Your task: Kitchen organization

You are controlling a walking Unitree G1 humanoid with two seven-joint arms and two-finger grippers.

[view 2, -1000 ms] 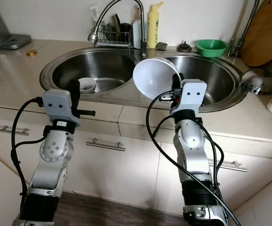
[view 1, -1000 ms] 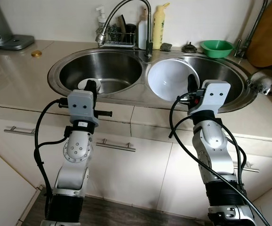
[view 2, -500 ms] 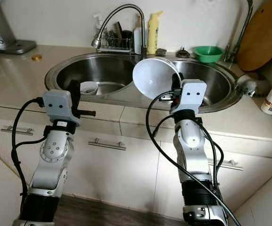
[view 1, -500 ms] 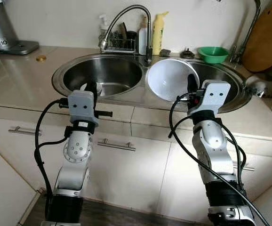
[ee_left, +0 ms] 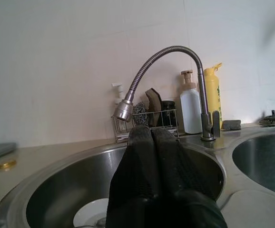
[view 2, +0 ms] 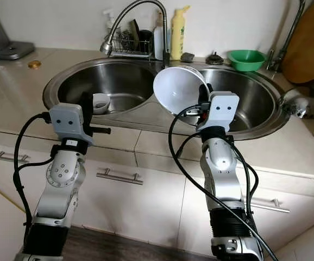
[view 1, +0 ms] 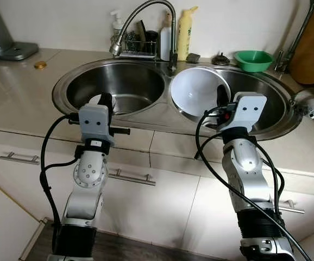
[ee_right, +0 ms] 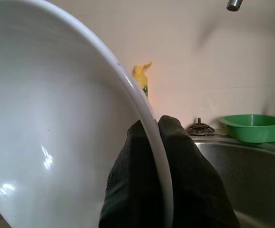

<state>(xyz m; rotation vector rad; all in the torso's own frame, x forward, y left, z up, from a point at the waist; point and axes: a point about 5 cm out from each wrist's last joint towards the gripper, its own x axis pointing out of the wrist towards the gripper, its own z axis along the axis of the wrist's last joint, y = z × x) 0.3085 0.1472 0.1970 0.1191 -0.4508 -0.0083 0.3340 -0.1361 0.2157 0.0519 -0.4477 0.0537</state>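
Steel double sink [view 1: 64,81] spans the beige table [view 1: 16,92], with the gooseneck faucet [view 1: 146,11] arching over the divider; compared with half a second ago the whole scene sits differently in view, so the camera has shifted, while the arms and the bowl keep their pose. Over the right basin the large white bowl [view 1: 198,89] is tilted on edge, its rim clamped between the fingers of the right gripper [ee_right: 157,126] as before. The left gripper [ee_left: 152,135], fingers pressed together on nothing, still hovers at the near edge of the left basin, where a small white dish [view 2: 100,100] lies. Behind the right basin sit a green bowl [view 1: 253,57] and a yellow bottle [view 1: 185,32]
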